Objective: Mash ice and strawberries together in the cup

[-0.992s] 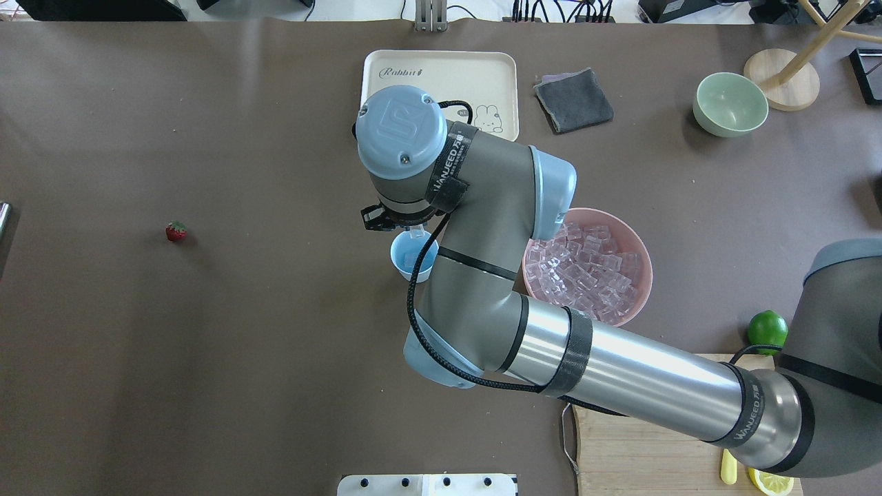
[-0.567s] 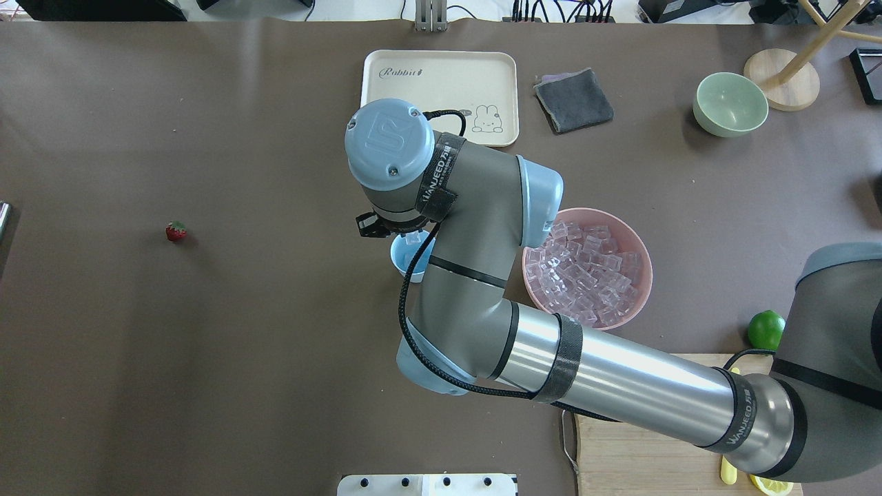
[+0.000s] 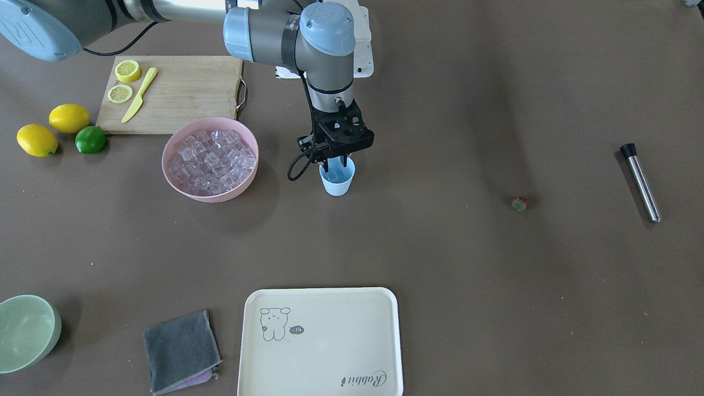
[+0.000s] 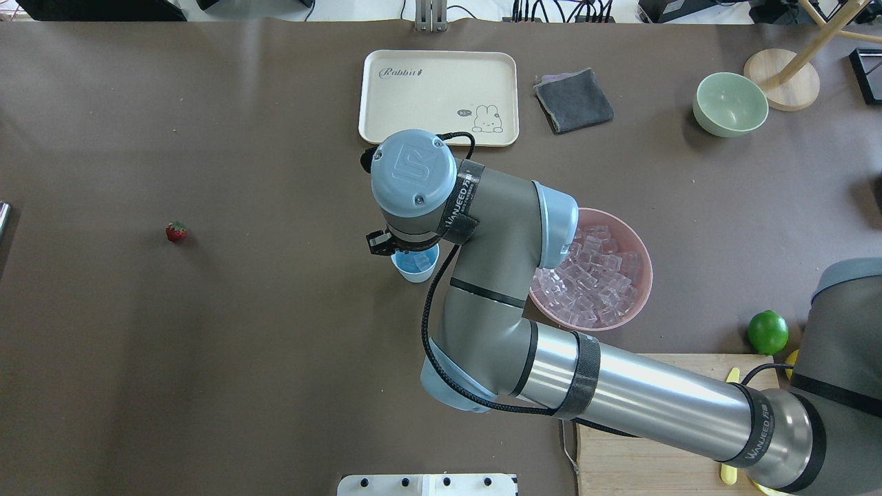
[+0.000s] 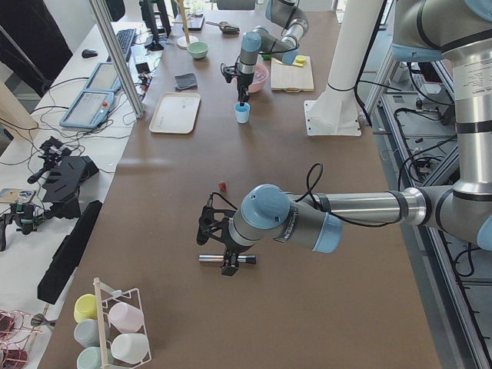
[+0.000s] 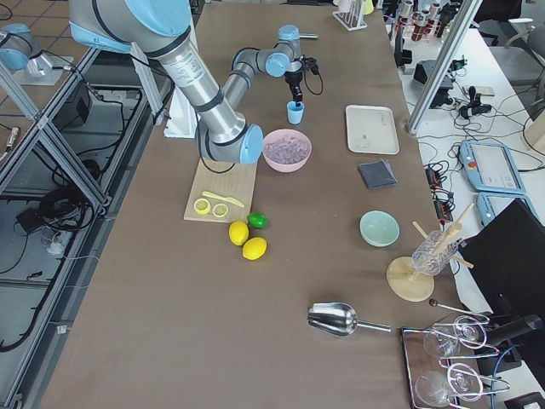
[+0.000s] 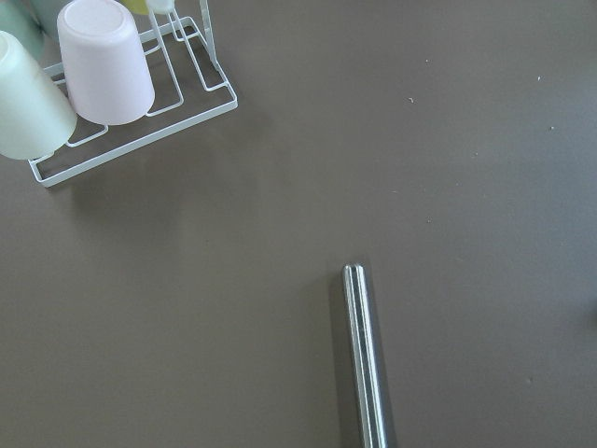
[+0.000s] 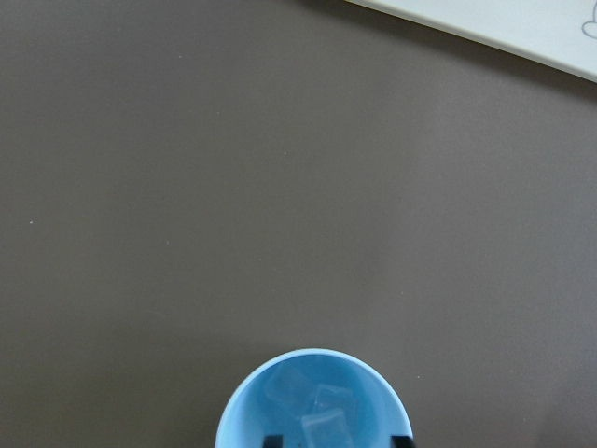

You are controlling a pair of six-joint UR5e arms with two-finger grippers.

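right arm [image 4: 620, 393] extends to mid-surface, the right jaws pointing straight down over the pale-blue cup [image 3: 336, 187]. these jaws are parted & grip nothing. the two dark fingertips [image 3: 328, 163] sit at the cup's mouth, one at each side. the right wrist cam looks down into the cup: a few clear ice cubes [image 8: 313, 401] lie at the bottom, seen btwn the tips. the cup stands upright on the brown surface [image 4: 241, 344].

in the overhead view a pink bowl [image 4: 645, 275] heaped w/ more ice sits just right of the cup, not touching it, partly under the arm. the strawberry [image 4: 176, 231], small & red w/ a green cap, lies alone far to the left of the cup, well apart. a cream tray [image 4: 438, 96] lies beyond the cup, toward the far side.

left arm [image 5: 361, 207] is at the left end of the surface. the left jaws hang over a steel rod [image 3: 641, 181] w/ a black tip, lying flat. can't tell if those jaws are open or closed. near it a white wire rack [image 7: 140, 131] holds upturned tumblers [image 7: 104, 58].
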